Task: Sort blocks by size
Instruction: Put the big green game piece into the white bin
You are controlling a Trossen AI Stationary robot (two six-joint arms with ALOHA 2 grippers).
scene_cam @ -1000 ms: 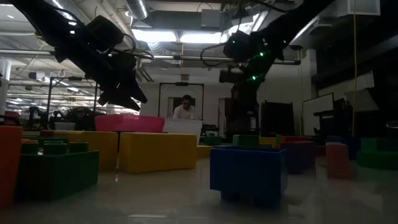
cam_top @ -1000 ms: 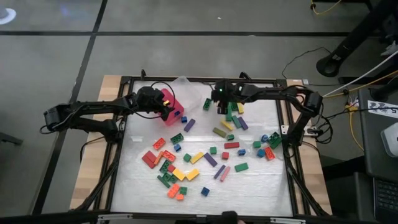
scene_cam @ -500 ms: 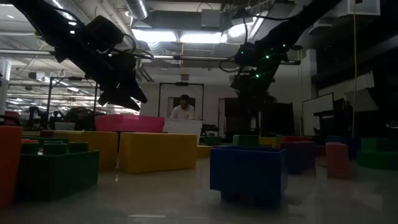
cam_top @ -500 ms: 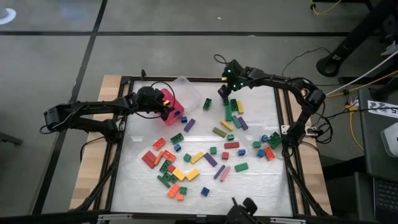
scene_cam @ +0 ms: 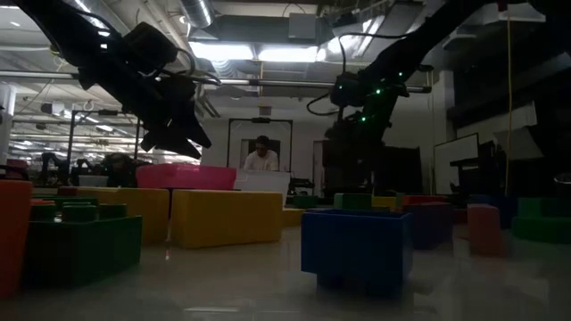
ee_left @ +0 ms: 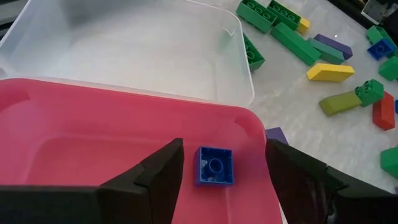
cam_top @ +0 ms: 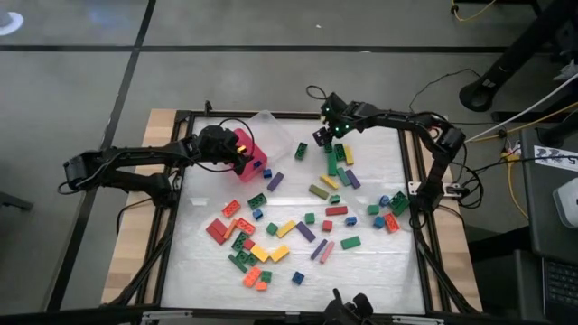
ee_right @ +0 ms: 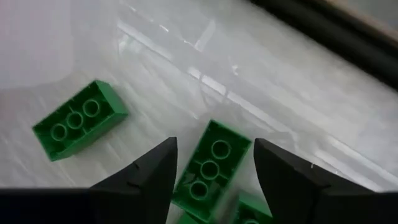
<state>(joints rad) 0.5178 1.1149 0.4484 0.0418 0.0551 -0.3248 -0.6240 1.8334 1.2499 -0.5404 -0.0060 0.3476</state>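
Many coloured blocks (cam_top: pixel 298 230) lie scattered on the white table. My left gripper (ee_left: pixel 224 149) hangs open over the pink tray (cam_top: pixel 246 149). A small blue block (ee_left: pixel 215 166) lies flat on the tray floor below the gap between its fingers. Beside the pink tray stands the clear tray (ee_left: pixel 124 50). My right gripper (ee_right: pixel 214 146) is open near the table's far edge, pointing steeply down. A green block (ee_right: pixel 211 163) lies on the table below its fingers, and another green block (ee_right: pixel 78 119) lies apart from it.
A dark metal frame (cam_top: pixel 415 181) runs round the table top. Block clusters lie at the near left (cam_top: pixel 239 239) and at the right edge (cam_top: pixel 388 209). In the low view, a person (scene_cam: pixel 262 153) sits in the room beyond the table.
My right gripper has gone a little toward the table's right edge, staying near the far edge, and has rolled about its own pointing line. It has stayed open. The blocks have not moved.
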